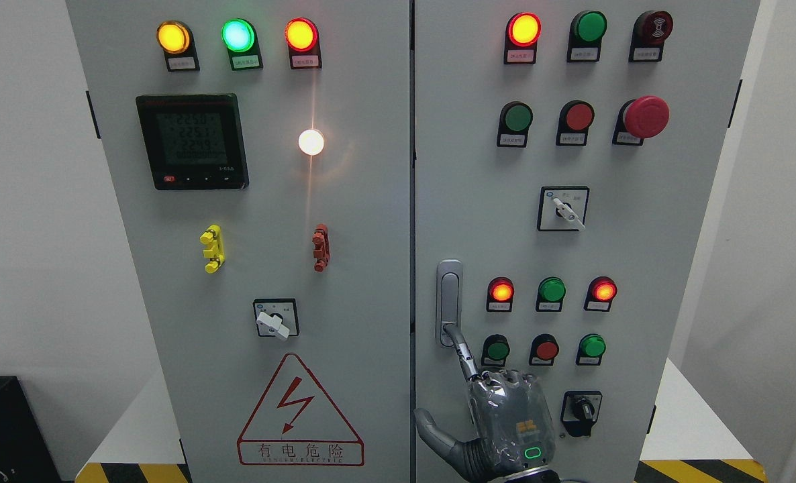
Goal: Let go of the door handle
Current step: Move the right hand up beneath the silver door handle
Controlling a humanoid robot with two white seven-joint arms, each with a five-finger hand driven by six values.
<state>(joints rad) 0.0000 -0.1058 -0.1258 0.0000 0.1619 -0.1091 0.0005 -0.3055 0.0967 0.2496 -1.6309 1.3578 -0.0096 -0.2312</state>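
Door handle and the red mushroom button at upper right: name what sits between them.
In the head view, the white rotary selector switch lies between door handle and red mushroom button; otherwise bare grey panel.

The cabinet doors point(364, 268) look like matt, smooth grey painted metal. The door handle point(449, 295) near the right door's left edge is brushed, satin metal, while the hand point(505, 419) shows glossy translucent plastic over dark, shiny metal-looking fingers point(462, 349).

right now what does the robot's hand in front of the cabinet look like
One hand shows, at the bottom edge; it is my right hand. Its back is a grey, glossy metallic shell with a small orange mark and a green glowing rounded outline below it. The fingers are dark grey and segmented, the thumb matte grey.
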